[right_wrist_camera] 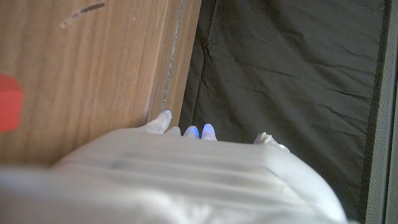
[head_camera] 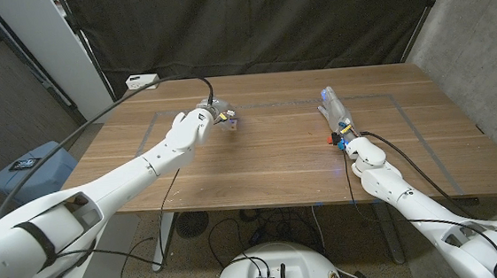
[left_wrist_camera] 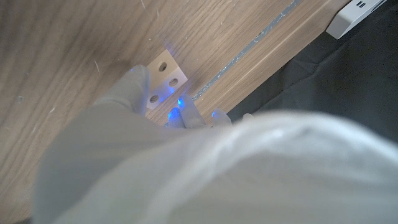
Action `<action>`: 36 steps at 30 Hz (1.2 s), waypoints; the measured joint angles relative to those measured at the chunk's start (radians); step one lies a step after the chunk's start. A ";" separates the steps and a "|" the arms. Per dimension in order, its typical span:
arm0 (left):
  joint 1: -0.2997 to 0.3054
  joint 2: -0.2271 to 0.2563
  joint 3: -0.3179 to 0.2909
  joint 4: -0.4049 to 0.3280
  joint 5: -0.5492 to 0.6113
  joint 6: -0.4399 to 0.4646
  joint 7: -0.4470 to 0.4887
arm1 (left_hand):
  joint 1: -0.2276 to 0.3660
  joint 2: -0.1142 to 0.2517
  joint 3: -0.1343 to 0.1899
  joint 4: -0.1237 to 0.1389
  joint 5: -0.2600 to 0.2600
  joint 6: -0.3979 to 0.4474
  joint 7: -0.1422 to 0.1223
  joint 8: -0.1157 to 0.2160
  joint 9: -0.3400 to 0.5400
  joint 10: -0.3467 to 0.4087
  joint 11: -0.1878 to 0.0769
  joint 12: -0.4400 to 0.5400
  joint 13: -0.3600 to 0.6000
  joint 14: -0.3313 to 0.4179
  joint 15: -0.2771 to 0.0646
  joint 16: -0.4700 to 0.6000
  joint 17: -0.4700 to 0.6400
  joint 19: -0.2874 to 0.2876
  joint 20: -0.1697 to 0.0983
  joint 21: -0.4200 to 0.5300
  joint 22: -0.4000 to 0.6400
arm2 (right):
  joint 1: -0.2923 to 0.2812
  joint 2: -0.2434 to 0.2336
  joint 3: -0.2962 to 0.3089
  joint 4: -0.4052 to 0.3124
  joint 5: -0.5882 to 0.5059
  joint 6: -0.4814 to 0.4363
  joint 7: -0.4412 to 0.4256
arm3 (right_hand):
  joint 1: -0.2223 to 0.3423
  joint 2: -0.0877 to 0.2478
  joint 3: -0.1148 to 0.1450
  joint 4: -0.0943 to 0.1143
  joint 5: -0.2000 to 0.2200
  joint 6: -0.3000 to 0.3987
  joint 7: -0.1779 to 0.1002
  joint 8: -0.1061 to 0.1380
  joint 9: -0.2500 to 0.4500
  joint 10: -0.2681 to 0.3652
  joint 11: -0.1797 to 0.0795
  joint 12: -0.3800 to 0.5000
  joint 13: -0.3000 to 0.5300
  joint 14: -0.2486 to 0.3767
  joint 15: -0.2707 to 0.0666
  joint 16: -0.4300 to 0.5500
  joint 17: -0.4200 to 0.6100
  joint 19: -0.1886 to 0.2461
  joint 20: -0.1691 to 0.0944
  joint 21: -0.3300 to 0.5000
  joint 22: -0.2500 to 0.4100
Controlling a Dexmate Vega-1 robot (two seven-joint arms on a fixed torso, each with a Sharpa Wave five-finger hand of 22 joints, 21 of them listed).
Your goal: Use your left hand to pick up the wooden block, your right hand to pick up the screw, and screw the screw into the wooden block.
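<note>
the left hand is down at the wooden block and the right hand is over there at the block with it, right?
Not quite. The left hand is at the wooden block, but the right hand is far off across the table, as the head view shows.

Even, moderately bright overhead lighting, soft shadows under left hand (head_camera: 207,116), wrist views heavily blurred near the lens, blue fingertip glow, wide-angle bending at edges.

One wooden block (left_wrist_camera: 163,79) with three holes lies on my one counter (head_camera: 277,168), close to my left hand, with my right (head_camera: 337,114) hand farther off. One white power strip (head_camera: 142,81) sits at the far edge.
</note>
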 measured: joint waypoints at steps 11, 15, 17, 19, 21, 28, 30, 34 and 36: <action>0.006 -0.001 0.005 0.009 -0.003 0.007 0.018 | 0.012 -0.001 -0.007 0.000 0.000 0.022 -0.004 0.000 0.000 0.022 0.001 0.008 0.002 0.017 0.004 0.000 0.000 0.016 0.005 0.000 0.000 | -0.003 -0.001 -0.001 -0.005 -0.002 0.000 -0.002 | 0.000 0.000 0.000 0.000 0.000 0.000 0.000 0.000 0.000 0.000 0.000 0.000 0.000 0.000 0.000 0.000 0.000 0.000 0.000 0.000 0.000; 0.006 -0.002 0.007 0.016 -0.005 0.008 0.024 | 0.016 0.003 -0.007 0.000 0.000 0.034 -0.002 0.000 0.000 0.028 -0.004 0.008 0.005 0.023 -0.002 0.000 0.000 0.022 0.003 0.000 0.000 | -0.003 -0.001 -0.001 -0.005 -0.002 0.000 -0.002 | 0.000 0.000 0.005 0.005 0.000 0.000 0.000 0.000 0.000 0.000 0.000 0.000 0.000 0.000 0.000 0.000 0.000 0.000 0.000 0.000 0.000; 0.006 -0.003 0.008 0.019 -0.005 0.008 0.026 | 0.020 0.006 -0.007 -0.001 0.000 0.037 0.002 0.000 0.000 0.035 -0.004 0.008 0.005 0.029 0.001 0.000 0.000 0.022 0.003 0.000 0.000 | -0.003 -0.001 -0.001 -0.005 -0.002 0.000 -0.002 | 0.000 0.000 0.005 0.005 0.000 0.000 0.000 0.000 0.000 0.000 0.000 0.000 0.000 0.000 0.000 0.000 0.000 0.000 0.000 0.000 0.000; 0.005 -0.005 0.009 0.024 -0.007 0.008 0.033 | 0.021 0.005 -0.007 -0.001 0.000 0.045 0.003 0.000 0.000 0.040 -0.003 0.008 0.005 0.037 -0.001 0.000 0.000 0.024 0.005 0.000 0.000 | -0.002 -0.001 -0.001 -0.005 -0.002 0.000 -0.002 | 0.000 0.000 0.005 0.005 0.000 0.000 0.000 0.000 0.000 0.000 0.000 0.000 0.000 0.000 0.000 0.000 0.000 0.000 0.000 0.000 0.000; 0.004 -0.006 0.010 0.027 -0.008 0.008 0.037 | 0.026 0.007 -0.010 0.002 0.000 0.058 0.002 0.000 0.000 0.046 -0.006 0.015 0.008 0.041 0.003 0.000 0.000 0.029 0.003 0.000 0.000 | -0.002 -0.001 -0.002 -0.005 -0.002 0.000 -0.002 | 0.000 0.000 0.005 0.005 0.000 0.000 0.000 0.000 0.000 0.000 0.000 0.000 0.000 0.000 0.000 0.000 0.000 0.000 0.000 0.000 0.000; -0.003 -0.012 0.015 0.044 -0.012 0.005 0.055 | 0.034 0.011 -0.014 0.006 -0.005 0.080 -0.002 0.000 0.000 0.065 -0.005 0.015 0.012 0.064 0.000 0.002 0.000 0.043 0.003 0.000 0.000 | 0.003 0.001 -0.002 0.004 -0.002 0.000 -0.001 | 0.000 0.000 0.005 0.005 0.000 0.000 0.000 0.000 0.000 0.000 0.000 0.000 0.000 0.000 0.000 0.000 0.000 0.000 0.000 0.000 0.000; -0.005 -0.013 0.016 0.048 -0.013 0.003 0.058 | 0.039 0.013 -0.015 0.004 -0.005 0.088 -0.006 0.000 0.000 0.073 -0.005 0.015 0.014 0.071 0.000 0.004 0.000 0.043 0.003 0.000 0.000 | 0.004 0.002 -0.002 0.006 -0.002 0.000 -0.001 | 0.000 0.000 0.007 0.003 0.000 0.000 0.000 0.000 0.000 0.000 0.000 0.000 0.000 0.000 0.000 0.000 0.000 0.000 0.000 0.000 0.000; -0.010 -0.017 0.020 0.059 -0.017 -0.001 0.069 | 0.043 0.009 -0.017 0.002 -0.004 0.106 -0.006 0.000 0.000 0.089 -0.004 0.022 0.018 0.084 -0.002 0.004 0.000 0.054 0.003 0.000 0.000 | 0.006 0.002 -0.002 0.009 -0.002 0.000 0.000 | 0.000 0.000 0.007 0.002 0.000 0.000 0.000 0.000 0.000 0.000 0.000 0.000 0.000 0.000 0.000 0.000 0.000 0.000 0.000 0.000 0.000; -0.012 -0.019 0.021 0.063 -0.019 -0.003 0.072 | 0.046 0.007 -0.020 0.005 -0.004 0.117 -0.009 0.000 0.000 0.094 -0.006 0.022 0.019 0.091 0.002 0.004 0.000 0.058 -0.001 -0.004 0.000 | 0.007 0.002 -0.002 0.010 -0.003 0.000 0.000 | 0.000 0.000 0.007 0.002 0.000 0.000 0.000 0.000 0.000 0.000 0.000 0.000 0.000 0.000 0.000 0.000 0.000 0.000 0.000 0.000 0.000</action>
